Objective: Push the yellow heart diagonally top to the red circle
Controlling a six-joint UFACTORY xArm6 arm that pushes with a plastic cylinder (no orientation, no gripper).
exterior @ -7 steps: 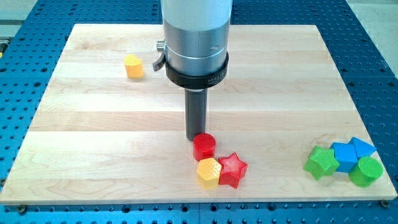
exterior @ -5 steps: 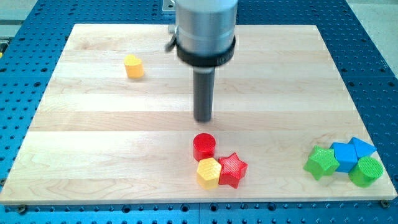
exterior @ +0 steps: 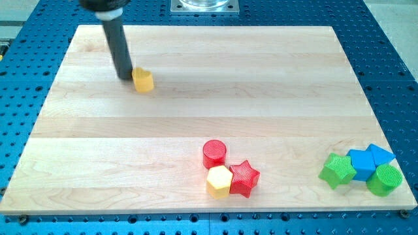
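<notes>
Since earlier, my tip [exterior: 124, 78] reached the yellow heart [exterior: 143, 81].

- One camera only, so no second view shares any of the scene.
- It looks down at a slant on the pale wooden board [exterior: 196, 117] from beyond the board's near long edge.
- The board's far edge lies toward the view's top and looks narrower.
- The whole board fits in, with blue perforated table [exterior: 392, 65] around it.
</notes>
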